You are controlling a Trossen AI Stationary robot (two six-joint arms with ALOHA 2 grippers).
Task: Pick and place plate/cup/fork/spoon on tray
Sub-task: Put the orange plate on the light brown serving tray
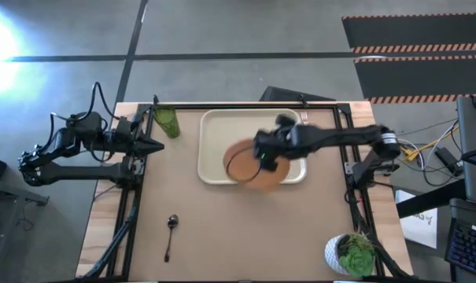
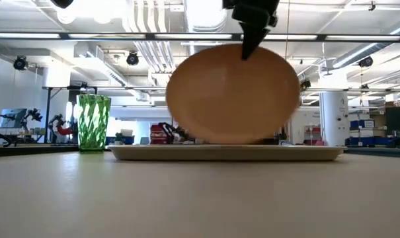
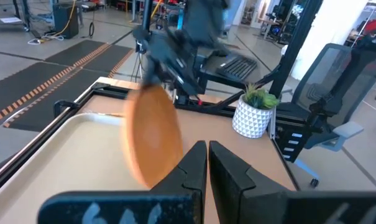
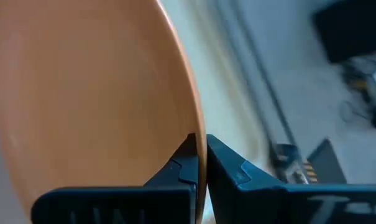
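Looked straight down on whole counter point(image 1: 222, 236) from above; level across it from counter height; close in from each wrist. Plate point(image 2: 233, 92) shared by all.

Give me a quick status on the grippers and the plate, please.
Right gripper shut on plate rim, plate tilted up over tray. Left gripper shut, parked at table's left edge. Nothing blocking.

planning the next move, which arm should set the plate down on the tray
Right. Its pincer is already shut on the rim of the plate, holding it tilted over the tray. The left pincer is shut and empty, waiting at the table's left edge near the cup.
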